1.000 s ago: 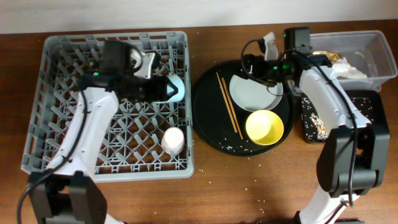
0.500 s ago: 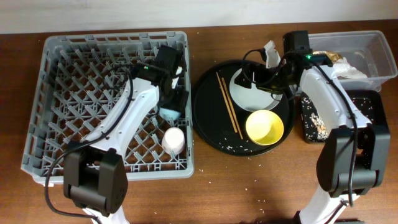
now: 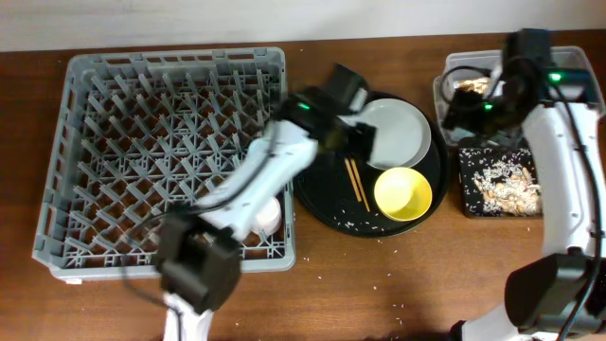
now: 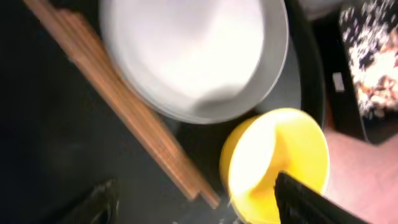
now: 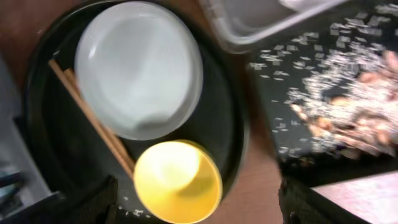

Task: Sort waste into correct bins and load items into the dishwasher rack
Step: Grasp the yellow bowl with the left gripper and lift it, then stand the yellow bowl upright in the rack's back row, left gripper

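Over the round tray (image 3: 317, 204), the left tool (image 4: 199, 204) is held released, fingers spread wide and nothing between them, above the chopsticks (image 4: 134, 124) and the bowl (image 4: 277, 165). This pose is judged to suit a reach for the next item to be racked. The plate (image 3: 398, 133) is laid flat on the tray, just beside the chopsticks, and the bowl is set upright near the tray's front edge.

Farther right, the right tool (image 5: 199, 202) is likewise seen released and empty, raised by the tub (image 3: 594, 59) and the black bin (image 3: 499, 180), where scraps (image 3: 507, 194) and rice are spread. It is presumably kept there so that the tray is left free for the other arm. What lies in the tub cannot be told, since it is mostly hidden by that arm.

At the right front of the rack (image 3: 95, 142), the white cup (image 3: 268, 216) is seen among the pegs. The blue cup cannot be made out, as the blurred left arm is stretched across that side.

Compared with half a second ago, the left tool has been carried from the blue cup in the rack across to the tray. The right tool has been drawn back from above the plate to the bins, but the plate is now partly covered by the left tool.
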### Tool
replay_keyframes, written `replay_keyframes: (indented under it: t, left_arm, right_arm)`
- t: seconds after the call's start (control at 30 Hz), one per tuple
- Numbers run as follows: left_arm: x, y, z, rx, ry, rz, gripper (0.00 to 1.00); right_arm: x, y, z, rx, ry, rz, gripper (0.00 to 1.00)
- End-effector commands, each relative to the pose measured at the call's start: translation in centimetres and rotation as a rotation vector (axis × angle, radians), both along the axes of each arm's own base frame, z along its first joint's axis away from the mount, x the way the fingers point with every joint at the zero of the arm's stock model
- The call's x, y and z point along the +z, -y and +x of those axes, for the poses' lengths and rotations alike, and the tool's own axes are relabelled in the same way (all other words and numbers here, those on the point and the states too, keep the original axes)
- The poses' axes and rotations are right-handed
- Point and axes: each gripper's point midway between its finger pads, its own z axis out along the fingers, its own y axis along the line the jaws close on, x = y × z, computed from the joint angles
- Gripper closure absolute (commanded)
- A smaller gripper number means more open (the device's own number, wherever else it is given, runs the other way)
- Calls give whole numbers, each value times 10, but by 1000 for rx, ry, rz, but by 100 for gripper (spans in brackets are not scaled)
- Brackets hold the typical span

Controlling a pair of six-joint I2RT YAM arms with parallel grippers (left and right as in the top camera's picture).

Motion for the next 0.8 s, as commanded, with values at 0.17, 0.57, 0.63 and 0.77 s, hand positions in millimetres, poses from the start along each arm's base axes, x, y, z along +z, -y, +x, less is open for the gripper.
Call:
replay_keyframes:
  t: [0.17,0.57,0.63,0.77]
  left_arm:
    - [-81,56,-35,-52,-100,40,69]
    - [52,-39,10,105,106,180,99]
    - [106,-121,38,305,244,275,99]
    - [165,-267,102,656,571,675,99]
  right_arm:
    - [8,21,-8,-69,15,-4,15]
    - [6,21,-8,-69,9,-3,2]
    - [6,21,-8,-69,9,-3,2]
    - [6,21,-8,-69,9,-3,2]
